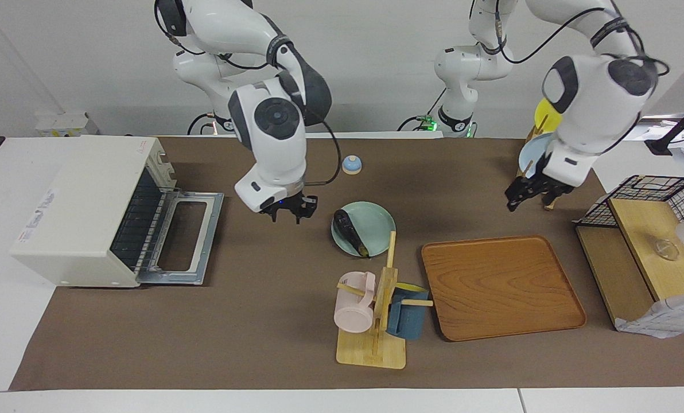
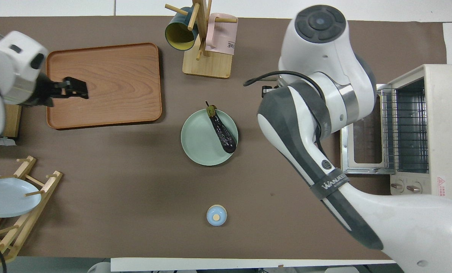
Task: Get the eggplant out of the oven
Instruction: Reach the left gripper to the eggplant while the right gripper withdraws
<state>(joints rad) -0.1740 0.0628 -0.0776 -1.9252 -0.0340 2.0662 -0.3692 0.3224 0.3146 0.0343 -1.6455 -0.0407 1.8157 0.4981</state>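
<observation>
The eggplant [image 1: 349, 230] lies on the plate [image 1: 376, 221], well apart from the open oven [image 1: 98, 209]. The right gripper [image 1: 287, 211] hangs between them, jaws spread and empty. The left gripper [image 1: 519, 197], jaws unclear, hangs near the tray [image 1: 502, 287].

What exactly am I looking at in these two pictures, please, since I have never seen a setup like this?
Two white robot arms work at a table. One picture faces them from across the table; the other looks down from above their own end. An oven stands with its door dropped open at the right arm's end. Mid-table, an eggplant lies on a green plate. The right gripper hangs between oven and plate, holding nothing. The left gripper hangs over a wooden tray, also holding nothing. The tray and a mug stand lie farther from the robots.
</observation>
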